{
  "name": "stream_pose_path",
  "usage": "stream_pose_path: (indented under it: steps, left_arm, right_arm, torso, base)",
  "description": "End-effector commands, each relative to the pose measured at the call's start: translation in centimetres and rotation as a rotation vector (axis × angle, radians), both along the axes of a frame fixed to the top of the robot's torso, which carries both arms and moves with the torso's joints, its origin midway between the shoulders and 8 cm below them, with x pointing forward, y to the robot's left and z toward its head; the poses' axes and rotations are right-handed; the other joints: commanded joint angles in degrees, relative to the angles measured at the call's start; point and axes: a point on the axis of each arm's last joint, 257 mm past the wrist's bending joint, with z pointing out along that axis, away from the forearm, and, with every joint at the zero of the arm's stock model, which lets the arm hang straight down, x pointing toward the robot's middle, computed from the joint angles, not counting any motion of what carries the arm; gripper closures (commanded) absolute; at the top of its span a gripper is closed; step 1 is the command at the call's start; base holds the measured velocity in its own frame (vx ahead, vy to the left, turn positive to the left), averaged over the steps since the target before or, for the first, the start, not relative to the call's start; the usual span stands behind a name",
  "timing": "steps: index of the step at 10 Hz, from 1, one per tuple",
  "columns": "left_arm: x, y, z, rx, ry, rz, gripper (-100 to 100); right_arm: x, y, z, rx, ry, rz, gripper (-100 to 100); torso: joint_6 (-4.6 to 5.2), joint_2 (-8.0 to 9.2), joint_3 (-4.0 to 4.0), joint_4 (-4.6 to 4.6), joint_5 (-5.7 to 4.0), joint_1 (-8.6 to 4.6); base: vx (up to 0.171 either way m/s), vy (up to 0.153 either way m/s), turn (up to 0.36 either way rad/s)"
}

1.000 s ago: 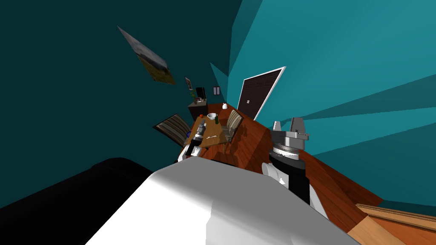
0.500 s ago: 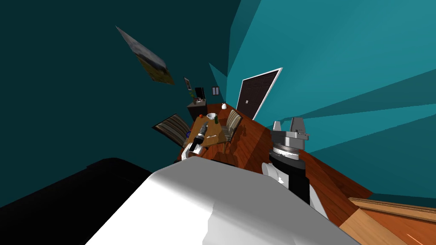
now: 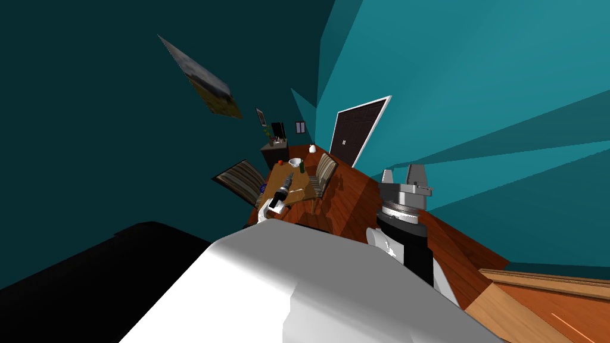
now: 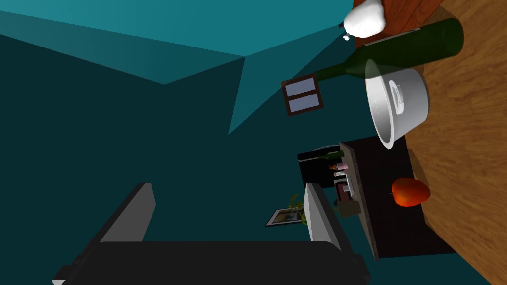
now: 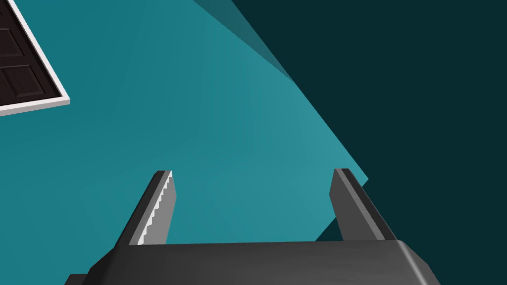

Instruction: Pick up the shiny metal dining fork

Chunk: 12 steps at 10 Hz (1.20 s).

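Observation:
A thin pale fork (image 3: 296, 190) lies on the brown wooden table (image 3: 301, 195), near its front end. My left gripper (image 3: 289, 177) reaches out over the table, to the left of the fork and beyond it. In the left wrist view that gripper (image 4: 228, 198) is open with nothing between its fingers, and it points past the table's far end. My right gripper (image 3: 402, 174) is held up off to the right, away from the table. It is open and holds nothing (image 5: 252, 178).
At the table's far end stand a white bowl (image 4: 396, 106), a dark green bottle (image 4: 396, 52) and a red apple (image 4: 410, 192). Striped chairs (image 3: 241, 178) (image 3: 324, 170) flank the table. A dark cabinet (image 3: 275, 149) stands behind it, and a dark door (image 3: 357, 128) is at the back right.
My left arm has drawn back a little and to the right, toward the fork. The right arm has stayed where it was. The head view has shifted slightly.

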Motion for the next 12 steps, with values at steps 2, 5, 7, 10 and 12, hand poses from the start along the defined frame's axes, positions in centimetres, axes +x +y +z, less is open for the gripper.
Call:
stream_pose_path:
  steps: [2,5,7,10,12]
  left_arm:
    - [1.3,0.5,-2.8,0.014,0.081,0.011,-100]
    - [3.3,1.1,-6.5,0.034,0.189,0.027,-100]
    - [4.2,1.5,-8.3,0.044,0.248,0.039,-100]
    - [4.8,2.4,-11.6,0.054,0.337,0.060,-100]
    - [5.6,2.9,-12.8,0.061,0.384,0.073,-100]
  right_arm:
    - [0.0,0.0,0.0,0.000,0.000,0.000,0]
    - [0.0,0.0,0.0,0.000,0.000,0.000,0]
    - [0.0,0.0,0.0,0.000,0.000,0.000,0]
    - [0.0,0.0,0.0,0.000,0.000,0.000,0]
    - [0.0,0.0,0.0,0.000,0.000,0.000,0]
  torso:
    - [0.02,0.00,0.00,0.00,-0.01,-0.01]
    - [0.00,-0.02,-0.01,0.00,-0.01,0.00]
    - [-0.01,-0.02,-0.01,0.00,0.00,0.00]
    - [-0.01,-0.06,-0.03,-0.01,-0.01,-0.02]
    - [-0.01,-0.06,-0.03,-0.01,-0.01,-0.03]
  base:
    - [-0.025,0.003,-0.037]
    - [-0.021,0.002,-0.035]
    - [-0.019,0.002,-0.028]
    - [-0.007,-0.002,-0.019]
    - [-0.008,-0.003,-0.025]
